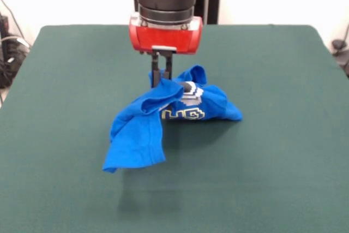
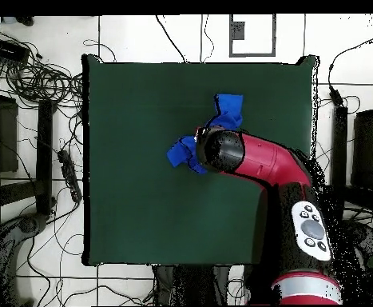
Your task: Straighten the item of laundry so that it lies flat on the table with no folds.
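The small bright blue short-sleeved T-shirt (image 1: 163, 121) with a white pixel print and yellow-outlined lettering is found bunched in a heap, near the middle of the large table (image 1: 283, 135) covered in dark green felt-like cloth. A fold at the top of the heap is pinched between the narrow black fingers of the pincer (image 1: 162, 83), which are closed on the fabric. One part of the cloth is draped down and forward from the pincer, with its edge apparently raised off the table; the printed part is crumpled just beside and below the pincer.

The step in hand is judged to be a lift-and-spread: the shirt is far from flat. A pull away from the heap, then a release, is called for next.

The red and black arm (image 2: 261, 160) is held upright over the shirt, wrist pointing straight down.
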Motion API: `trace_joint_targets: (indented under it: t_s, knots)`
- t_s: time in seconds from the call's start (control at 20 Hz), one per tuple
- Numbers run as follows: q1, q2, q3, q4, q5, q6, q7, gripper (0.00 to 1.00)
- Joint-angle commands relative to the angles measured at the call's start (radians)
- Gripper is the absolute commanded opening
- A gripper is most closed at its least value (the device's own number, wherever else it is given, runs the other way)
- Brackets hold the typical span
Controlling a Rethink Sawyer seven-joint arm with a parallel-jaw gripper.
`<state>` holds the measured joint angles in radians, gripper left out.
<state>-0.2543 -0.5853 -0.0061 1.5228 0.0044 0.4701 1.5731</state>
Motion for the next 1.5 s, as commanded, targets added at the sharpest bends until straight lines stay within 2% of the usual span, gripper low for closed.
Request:
trace_joint_targets:
  t_s: [0.05, 0.35, 0.45, 0.75, 1.05, 1.15, 1.5]
  knots:
    - [-0.036, -0.002, 0.128, 0.118, -0.042, 0.009, 0.014, 0.00]
    - [-0.002, -0.019, 0.101, 0.112, -0.051, 0.028, 0.042, 0.00]
    - [-0.037, 0.007, 0.137, 0.128, -0.036, 0.006, 0.035, 0.00]
    - [0.013, -0.002, 0.085, 0.091, -0.051, 0.029, 0.064, 0.00]
    - [-0.001, -0.011, 0.099, 0.114, -0.030, 0.028, 0.073, 0.00]
    - [0.017, -0.035, 0.080, 0.118, -0.035, 0.038, 0.082, 0.00]
    - [0.003, -0.041, 0.095, 0.138, -0.044, -0.006, 0.071, 0.00]
